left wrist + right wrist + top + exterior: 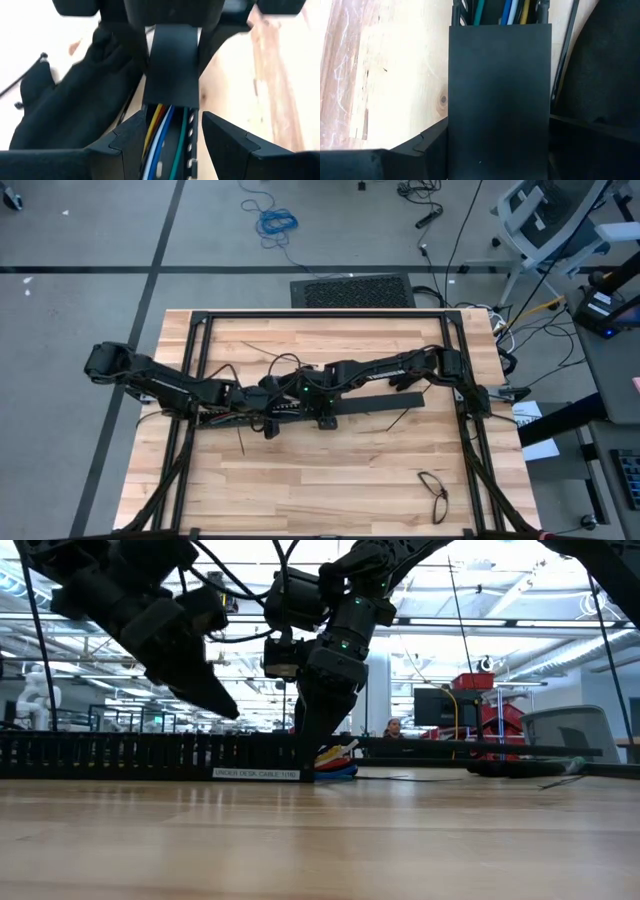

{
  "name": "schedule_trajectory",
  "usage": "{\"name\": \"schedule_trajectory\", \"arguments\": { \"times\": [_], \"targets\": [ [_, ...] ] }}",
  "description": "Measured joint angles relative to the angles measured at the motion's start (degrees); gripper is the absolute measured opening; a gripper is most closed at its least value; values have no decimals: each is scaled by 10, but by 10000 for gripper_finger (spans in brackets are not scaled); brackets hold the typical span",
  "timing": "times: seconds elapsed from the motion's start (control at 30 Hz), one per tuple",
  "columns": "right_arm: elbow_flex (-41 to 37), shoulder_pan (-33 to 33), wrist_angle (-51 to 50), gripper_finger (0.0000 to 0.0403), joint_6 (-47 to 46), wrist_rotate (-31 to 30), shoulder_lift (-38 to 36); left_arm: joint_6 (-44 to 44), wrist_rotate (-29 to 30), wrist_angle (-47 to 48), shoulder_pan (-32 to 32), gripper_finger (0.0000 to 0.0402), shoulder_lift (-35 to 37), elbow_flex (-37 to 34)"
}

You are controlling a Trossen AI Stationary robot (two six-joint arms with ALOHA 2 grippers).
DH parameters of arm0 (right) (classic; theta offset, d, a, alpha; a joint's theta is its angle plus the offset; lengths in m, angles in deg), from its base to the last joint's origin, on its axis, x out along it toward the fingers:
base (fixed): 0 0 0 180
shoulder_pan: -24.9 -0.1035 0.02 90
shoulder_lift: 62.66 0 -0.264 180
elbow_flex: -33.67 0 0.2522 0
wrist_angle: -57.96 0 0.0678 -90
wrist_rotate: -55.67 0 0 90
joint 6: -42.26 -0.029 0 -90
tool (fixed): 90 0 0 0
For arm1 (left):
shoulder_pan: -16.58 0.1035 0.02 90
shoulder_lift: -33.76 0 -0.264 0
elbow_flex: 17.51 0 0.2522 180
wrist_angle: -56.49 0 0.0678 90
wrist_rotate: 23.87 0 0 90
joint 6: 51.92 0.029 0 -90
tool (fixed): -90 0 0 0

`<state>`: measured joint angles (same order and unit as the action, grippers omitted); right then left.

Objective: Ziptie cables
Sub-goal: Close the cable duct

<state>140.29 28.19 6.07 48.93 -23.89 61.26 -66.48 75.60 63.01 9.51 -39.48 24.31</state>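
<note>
Cables (161,135) sat in the slotted bar (375,402) near worktop (300,480) centre, right tool (499,145) clamping the bar, left tool (167,145) part-open straddling it from 9 o'clock; keep wires bunched.

Worktop (330,480) front half open; mid-worktop crowded by slotted bar (375,402) and both arms; glasses (433,485) near front right.

White label "UNDER DESK CABLE 1/16" (255,773) on the long black slotted bar (120,754).
</note>
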Motion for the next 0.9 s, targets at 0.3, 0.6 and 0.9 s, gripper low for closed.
{"name": "schedule_trajectory", "arguments": {
  "times": [0.3,0.6,0.9],
  "targets": [
    [0,0,0,256,0,0,0,0,-4,-20,0,192,-54,0],
    [0,0,0,256,0,-3,0,15,13,-27,1,192,-65,1],
    [0,0,2,256,0,-2,0,27,-2,-44,7,192,-62,17]
  ]
}}
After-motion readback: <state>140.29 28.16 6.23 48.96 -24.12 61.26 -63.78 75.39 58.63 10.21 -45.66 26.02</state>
